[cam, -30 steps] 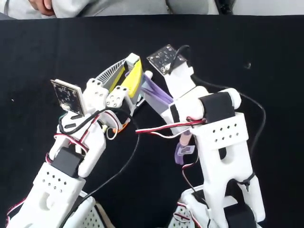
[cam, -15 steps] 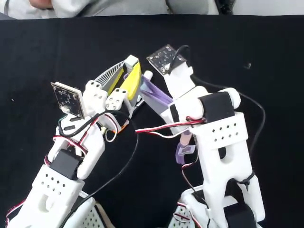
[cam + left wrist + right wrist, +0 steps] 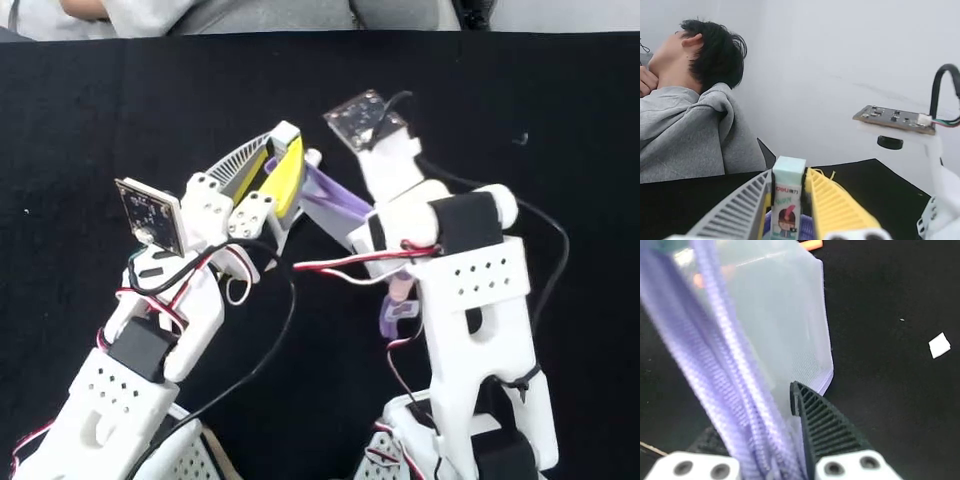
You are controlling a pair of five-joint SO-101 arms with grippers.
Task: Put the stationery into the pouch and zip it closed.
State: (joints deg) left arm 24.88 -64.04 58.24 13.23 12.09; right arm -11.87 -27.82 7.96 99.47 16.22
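Observation:
My left gripper (image 3: 268, 178), with one grey and one yellow finger, is shut on a mint-and-white eraser (image 3: 287, 133). In the left wrist view the eraser (image 3: 788, 200) stands upright between the fingers of the left gripper (image 3: 788, 186). The purple mesh pouch (image 3: 335, 198) hangs in the air just right of the eraser, touching or nearly touching it. My right gripper (image 3: 765, 432) is shut on the pouch's zipper edge (image 3: 747, 385), and its black fingertip (image 3: 799, 392) presses against the translucent mesh (image 3: 780, 305). In the high view that arm's wrist hides the grip.
The black table (image 3: 560, 120) lies open at the far right and far left. A small white scrap (image 3: 939, 345) lies on it. An orange object (image 3: 812, 244) shows behind the pouch. A small purple piece (image 3: 396, 315) sits by the right arm. Cables loop between the arms.
Both grippers have shifted a little to the right, the left one carrying the eraser, the right one the pouch. Both grips are unchanged.

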